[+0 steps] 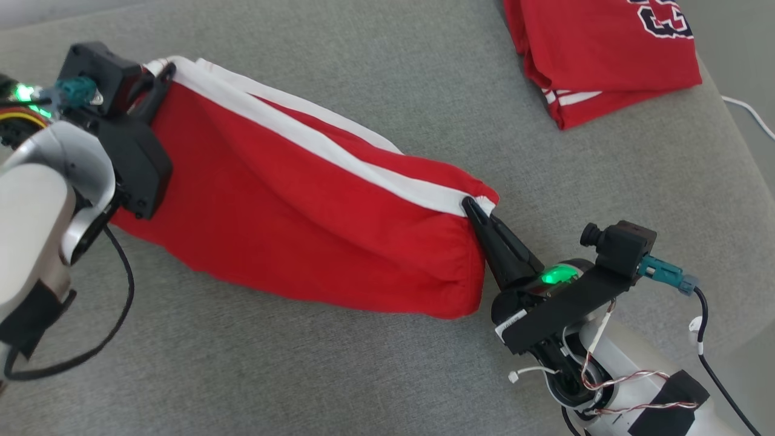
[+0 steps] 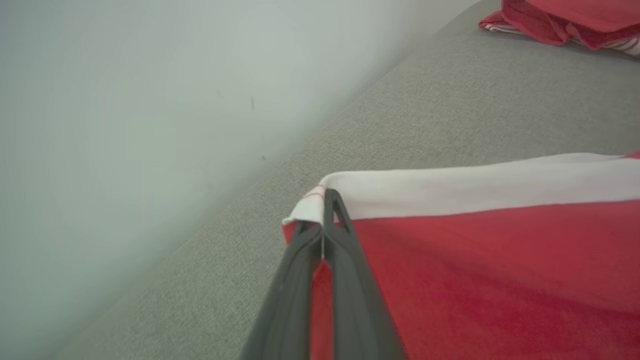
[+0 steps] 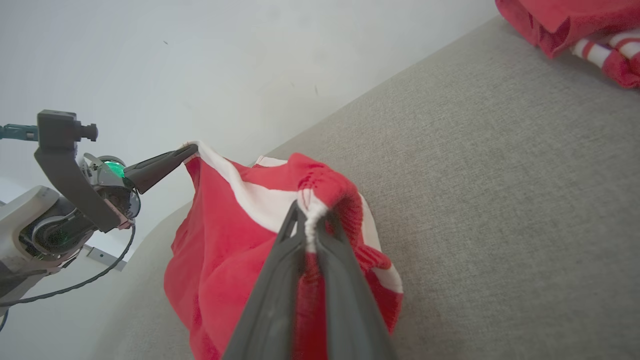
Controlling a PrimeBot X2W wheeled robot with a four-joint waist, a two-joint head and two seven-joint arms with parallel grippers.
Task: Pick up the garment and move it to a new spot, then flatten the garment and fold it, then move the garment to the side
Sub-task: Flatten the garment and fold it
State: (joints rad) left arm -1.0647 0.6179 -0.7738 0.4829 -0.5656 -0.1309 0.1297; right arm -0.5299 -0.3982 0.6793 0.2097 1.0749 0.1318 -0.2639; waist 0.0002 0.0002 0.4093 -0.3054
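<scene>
Garment [image 1: 290, 230]: red cloth with white side bands, one piece, currently hanging stretched between my two grippers over the grey cushion [image 1: 387, 375]. My left gripper [image 1: 162, 75] is pinching the far corner, with its fingers [image 2: 345, 250] pressed tight together on the white band where it is turning over the edge. My right gripper [image 1: 469, 206] is pinching the near corner, with its fingers [image 3: 280, 280] closed on a bunched, gathered bit of hem. The long axis is running along the held white band, from the upper left of the head view down to the lower right. It is joining one set of fingertips to the other, so neither arm is the nearer one and each is carrying its own end. From that line the body of the cloth is falling away below and toward me, and it is bagging near the right end. I cannot tell whether the lower edge is brushing the cushion or hanging just clear. A second item, a folded red jersey [image 1: 605, 54], is lying at the far right of the cushion, well apart from my load. As I judge it, the coming step is both grippers opening and letting the garment go where it is. The cloth should then be lying short of the jersey.
</scene>
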